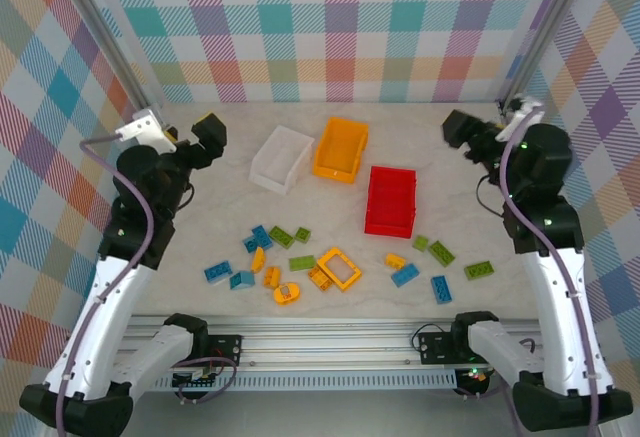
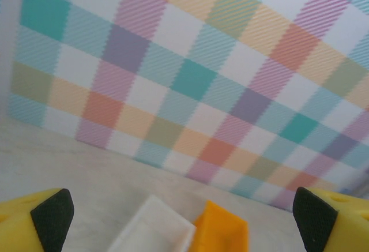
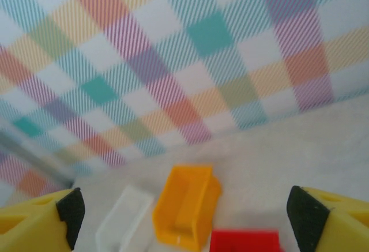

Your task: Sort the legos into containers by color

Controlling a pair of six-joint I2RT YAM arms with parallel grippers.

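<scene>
Nothing is sorted yet, as far as I can judge. The white bin (image 1: 298, 141), the orange bin (image 1: 322, 152) and the red bin (image 1: 373, 202) stand close together at the middle of the tabletop (image 1: 450, 197), and all three look empty from above. The legos (image 1: 302, 263) lie loose nearer my bases in two scatters. The bigger one is left of centre, with the yellow frame (image 1: 340, 267) at its right side. The smaller one is just in front of the red bin and to its right. So every yellow, blue and green brick is still to be moved.

My left gripper (image 1: 211, 135) and right gripper (image 1: 458, 129) hang at either side, well apart from the bricks, each spread wide and holding nothing.

My wrist views look toward the checked wall (image 2: 190, 79), and their lower edges cut the bins off. The white bin's pale inside is hard to read. Beside the frame several yellow pieces touch, so I cannot count them surely, nor tell the shape of the rounded yellow piece (image 1: 287, 292)
</scene>
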